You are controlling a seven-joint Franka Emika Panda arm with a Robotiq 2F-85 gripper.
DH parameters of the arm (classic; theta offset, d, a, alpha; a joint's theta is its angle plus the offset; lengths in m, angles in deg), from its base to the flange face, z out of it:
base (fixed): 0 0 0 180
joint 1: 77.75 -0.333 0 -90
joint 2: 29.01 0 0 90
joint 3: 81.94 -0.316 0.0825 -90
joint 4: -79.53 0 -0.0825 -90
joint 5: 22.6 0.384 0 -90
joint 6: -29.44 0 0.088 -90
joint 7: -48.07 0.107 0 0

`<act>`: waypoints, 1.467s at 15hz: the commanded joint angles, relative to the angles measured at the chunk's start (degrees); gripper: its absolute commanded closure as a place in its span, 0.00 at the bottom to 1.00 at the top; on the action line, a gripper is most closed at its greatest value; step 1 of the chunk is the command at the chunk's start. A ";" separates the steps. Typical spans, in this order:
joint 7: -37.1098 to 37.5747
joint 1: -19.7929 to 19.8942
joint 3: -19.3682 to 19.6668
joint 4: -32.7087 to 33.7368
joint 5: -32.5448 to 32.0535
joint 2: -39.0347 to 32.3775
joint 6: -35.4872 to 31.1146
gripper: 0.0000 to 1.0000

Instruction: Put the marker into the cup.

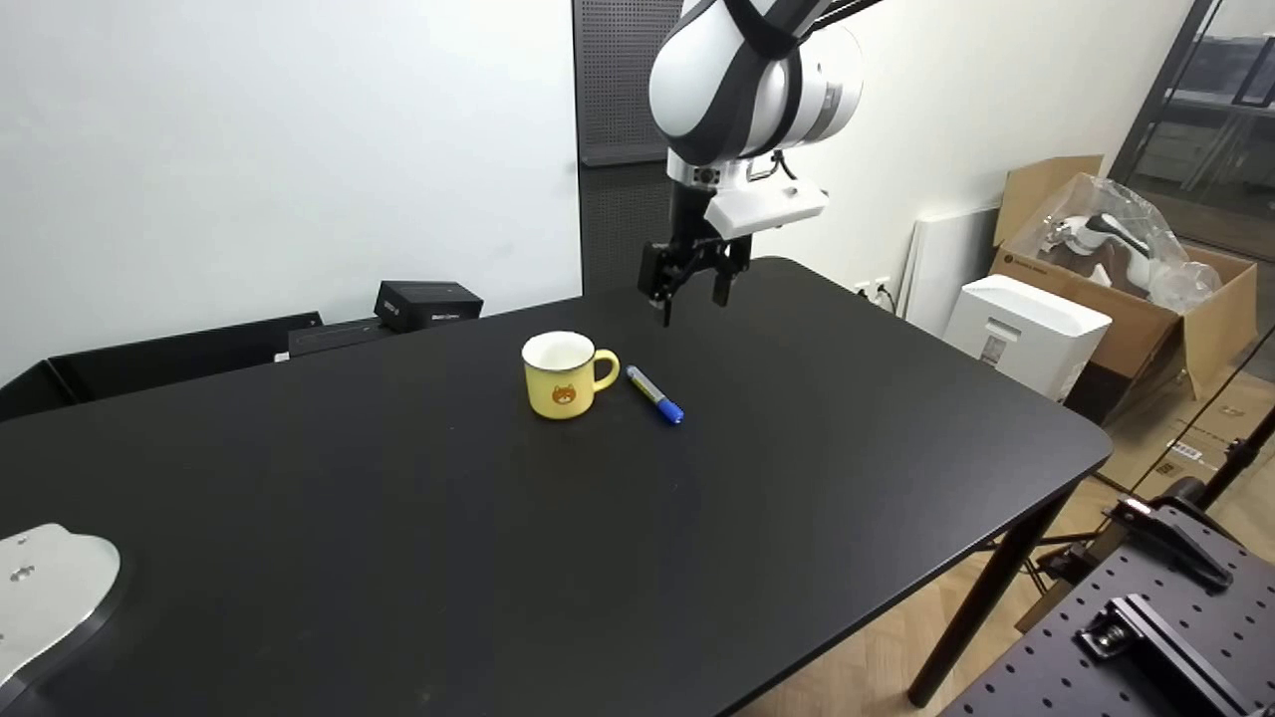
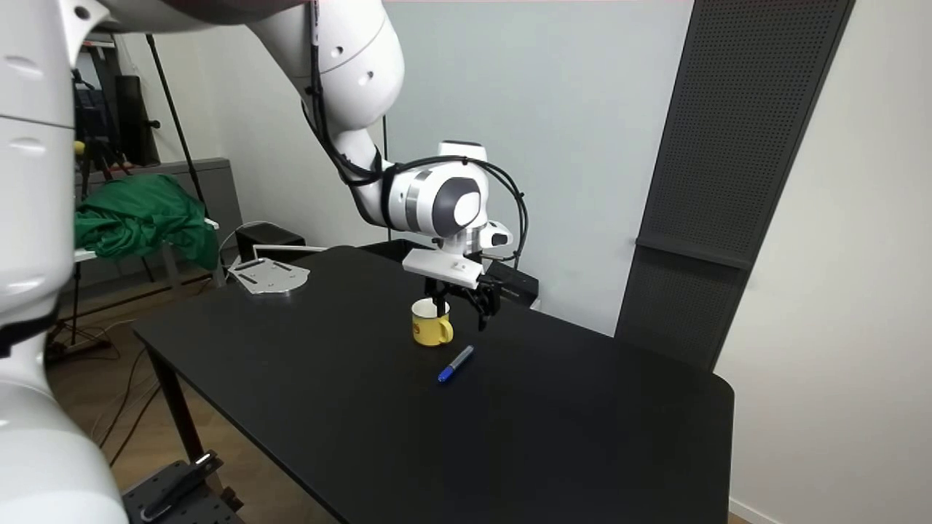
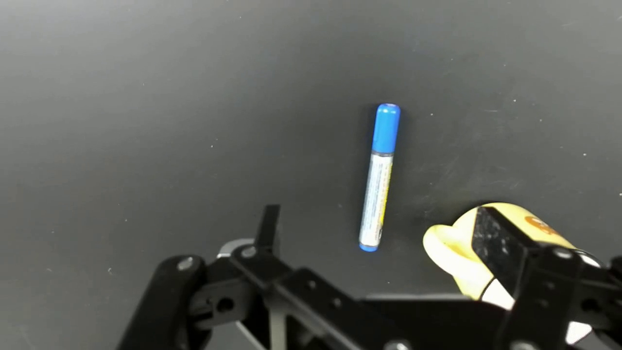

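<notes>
The blue marker lies flat on the black table, in both exterior views [image 1: 654, 395] [image 2: 456, 364] and in the wrist view [image 3: 380, 180]. The yellow mug stands upright beside it, in both exterior views [image 1: 560, 388] [image 2: 431, 329], with its handle toward the marker. In the wrist view the mug [image 3: 515, 212] is partly hidden behind the right finger. My gripper is open and empty above the table, in both exterior views [image 1: 694, 301] [image 2: 461, 317]. In the wrist view its fingertips [image 3: 379, 210] are wide apart, with the marker showing between and beyond them.
The black table [image 1: 817, 428] carries a pale metal plate, in both exterior views [image 1: 55, 588] [image 2: 269, 276]. Black boxes [image 1: 428, 305] stand along the back edge by the wall. A cardboard box [image 1: 1116, 299] and a white box [image 1: 1026, 334] stand beyond the table's side.
</notes>
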 commanded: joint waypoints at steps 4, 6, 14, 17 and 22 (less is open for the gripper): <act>5.14 -1.69 2.05 1.14 -6.74 -4.10 -2.02 0.00; 6.28 -2.25 2.67 1.20 -8.26 -5.79 -4.52 0.00; 4.96 -1.90 0.45 2.51 -2.54 -12.55 -14.26 0.00; 4.90 -1.99 0.44 3.13 -1.27 -13.96 -15.03 0.00; 4.71 -1.83 0.48 4.42 -0.22 -15.75 -14.60 0.26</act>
